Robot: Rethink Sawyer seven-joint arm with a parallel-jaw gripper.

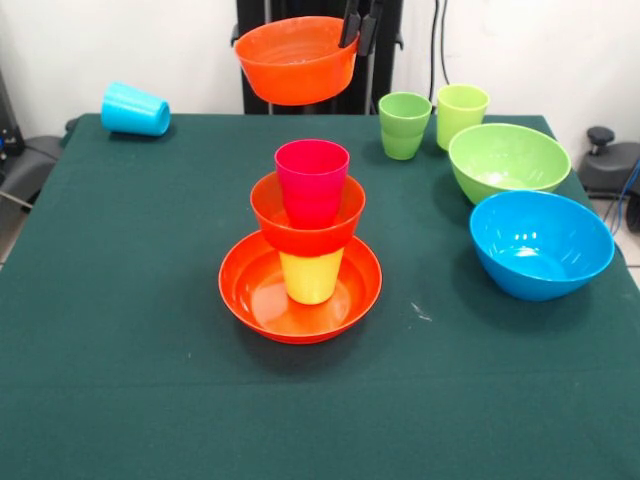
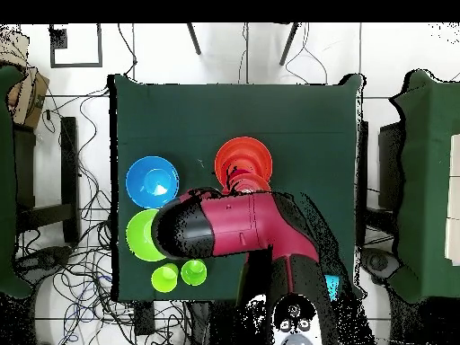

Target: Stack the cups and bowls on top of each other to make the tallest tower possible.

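The gripper (image 1: 359, 30) pinches the rim of a small orange bowl (image 1: 295, 60), held aloft behind and above the tower (image 1: 305, 245), which stands mid-bench (image 1: 120, 300), topped by a pink cup (image 1: 312, 180).
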